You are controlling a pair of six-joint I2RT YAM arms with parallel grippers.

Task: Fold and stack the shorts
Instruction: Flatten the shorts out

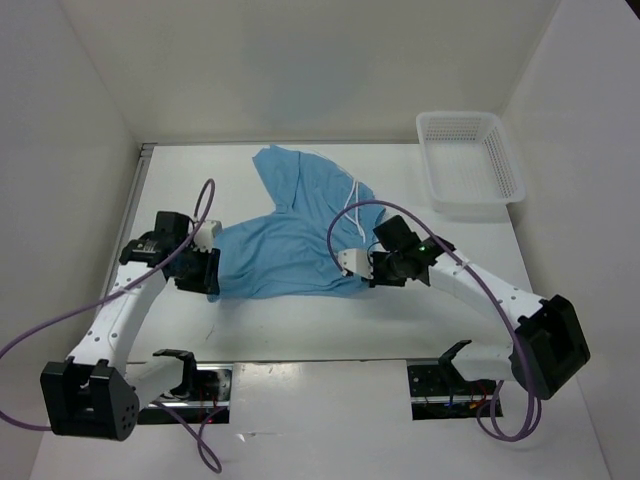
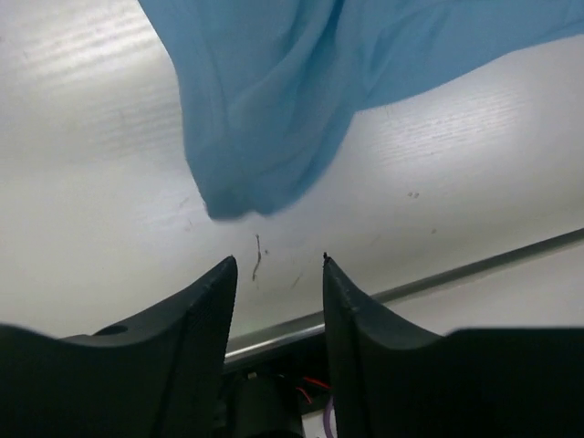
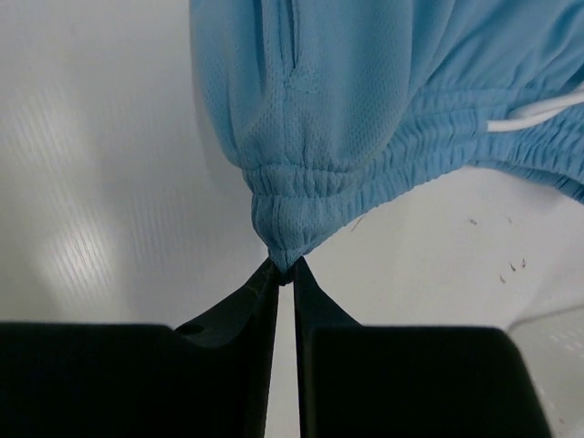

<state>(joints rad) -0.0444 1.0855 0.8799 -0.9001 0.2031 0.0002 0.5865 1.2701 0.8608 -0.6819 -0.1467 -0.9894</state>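
We're over the table point(image 1: 330, 320), and the shorts point(image 1: 290, 240) lie spread across its middle. One blue lobe reaches toward the far edge, and the wider part stretches between the two arms.

On the left, the left gripper point(image 2: 278, 269) hovers above the shorts' left edge. From its wrist camera we see its jaws spread, with bare tabletop showing in the gap. A rounded corner of blue fabric hangs just ahead of the fingers point(image 2: 205, 301), close to them but not between them, so nothing is held on this side.

On the right, the right gripper point(image 3: 284, 266) has its jaws pressed almost together. We see them pinching the very tip of the gathered waistband point(image 3: 383, 178), where the cloth bunches into a small point at the fingertips. From there the fabric fans up and away, and the thin white drawstring point(image 3: 534, 108) runs along the elastic on the right of that view. In the overhead view the same string loops white across the right side of the shorts.

The white lattice basket point(image 1: 425, 160) stands at the far right corner of the table, well apart from the shorts and from both grippers.
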